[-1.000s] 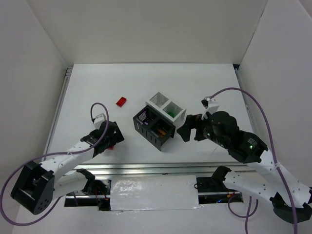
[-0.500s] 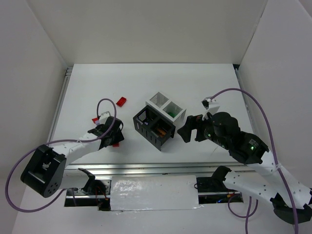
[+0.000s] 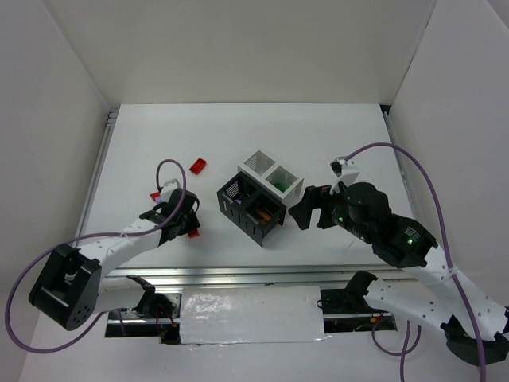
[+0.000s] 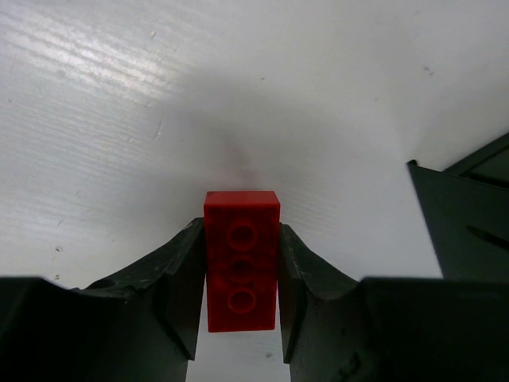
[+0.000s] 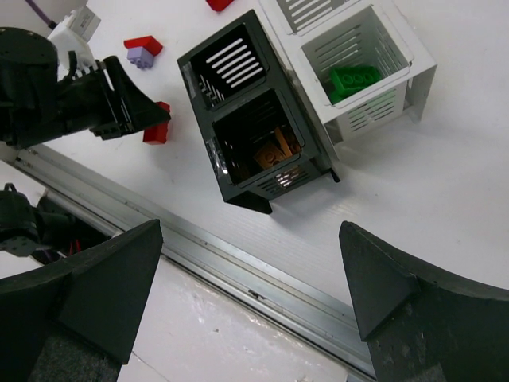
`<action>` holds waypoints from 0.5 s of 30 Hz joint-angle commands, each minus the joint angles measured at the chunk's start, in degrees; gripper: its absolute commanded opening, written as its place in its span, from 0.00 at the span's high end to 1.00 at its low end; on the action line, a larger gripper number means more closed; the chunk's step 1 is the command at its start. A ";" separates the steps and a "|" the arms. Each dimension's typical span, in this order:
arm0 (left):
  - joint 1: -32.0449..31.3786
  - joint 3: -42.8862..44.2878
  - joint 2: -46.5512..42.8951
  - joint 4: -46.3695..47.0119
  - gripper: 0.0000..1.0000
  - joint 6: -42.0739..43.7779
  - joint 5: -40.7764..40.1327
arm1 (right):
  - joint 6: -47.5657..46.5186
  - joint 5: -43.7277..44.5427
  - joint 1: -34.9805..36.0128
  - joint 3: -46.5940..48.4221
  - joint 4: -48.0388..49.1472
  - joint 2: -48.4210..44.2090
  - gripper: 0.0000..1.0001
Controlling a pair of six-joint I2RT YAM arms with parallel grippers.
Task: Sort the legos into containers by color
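One red lego [image 4: 241, 270] is clamped between the fingers of the left gripper [image 4: 241, 314], which is closed on its two long side faces. The pair is found on the table [image 3: 143, 143] toward the near edge, between the left edge and the containers [image 3: 258, 195], which stand about mid-table. Whether the brick is clear of the surface cannot be told.

The brick is judged light, rigid and hard, with smooth, glossy sides that may slip under a poor grip. No fragility is expected. A hold across the flat long sides, near the middle of the length, is judged soundest, since an off-centre pinch could let the piece pivot or squirt out. The present hold appears to be placed that way.

The long axis is laid in line with the fingers and points away from the wrist, with the far end projecting a little past the fingertips. The hollow underside is turned upward, and its single row of three tubes is seen in the left wrist view.

The right gripper [image 3: 306, 208] is held wide apart and empty, just to the right of the containers. A green lego [image 5: 354, 79] is seen in a white container and an orange-brown lego [image 5: 274, 151] in a black one. No red is seen inside any of them, so an unused compartment would be expected for this piece. A second red lego [image 3: 198, 165] lies farther toward the far edge.
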 commanded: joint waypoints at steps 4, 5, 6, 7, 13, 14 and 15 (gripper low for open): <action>0.13 1.08 -8.98 3.32 1.00 2.37 1.68 | 3.25 3.49 -0.21 -2.02 6.96 -0.32 0.00; 0.22 1.17 -9.87 3.50 1.00 2.63 1.94 | 3.68 3.58 -0.21 -2.20 7.92 0.38 0.00; 0.22 1.17 -11.79 3.76 1.00 3.42 2.82 | 4.73 3.84 -0.29 -2.38 8.37 0.73 0.00; 0.13 1.17 -12.77 3.94 1.00 3.77 3.35 | 5.26 4.54 -0.38 -2.38 9.07 1.26 0.00; 0.13 4.24 -17.69 5.60 1.00 9.13 8.53 | 9.49 7.80 -0.38 -1.50 11.09 4.51 0.00; 0.22 4.94 -17.78 6.22 1.00 10.53 9.58 | 9.92 8.32 -0.38 -0.63 11.18 5.38 0.00; 0.22 6.69 -17.70 7.88 1.00 11.15 10.55 | 10.10 8.59 -0.47 -0.01 11.27 5.83 0.00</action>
